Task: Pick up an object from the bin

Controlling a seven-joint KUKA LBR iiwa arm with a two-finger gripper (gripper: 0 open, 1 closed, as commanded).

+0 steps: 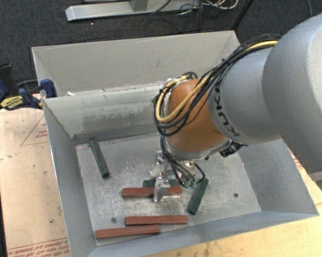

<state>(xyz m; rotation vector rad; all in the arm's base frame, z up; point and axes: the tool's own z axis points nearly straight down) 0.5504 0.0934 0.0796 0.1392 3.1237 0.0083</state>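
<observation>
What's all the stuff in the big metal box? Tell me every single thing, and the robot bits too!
Bin: one, grey metal, middle of the view.
Red-brown sticks: three, red-brown; this one lies mid-floor and runs under the hand, and two lie side by side near the front wall.
Green sticks: three, dark green; this one is at the back left of the floor, another lies under the hand just behind the mid-floor red-brown stick, the other lies tilted just right of the hand.
Arm: one, grey with an orange cover and cables, coming in from the right.
Hand: one, metal, low over the mid-floor red-brown stick.
</observation>
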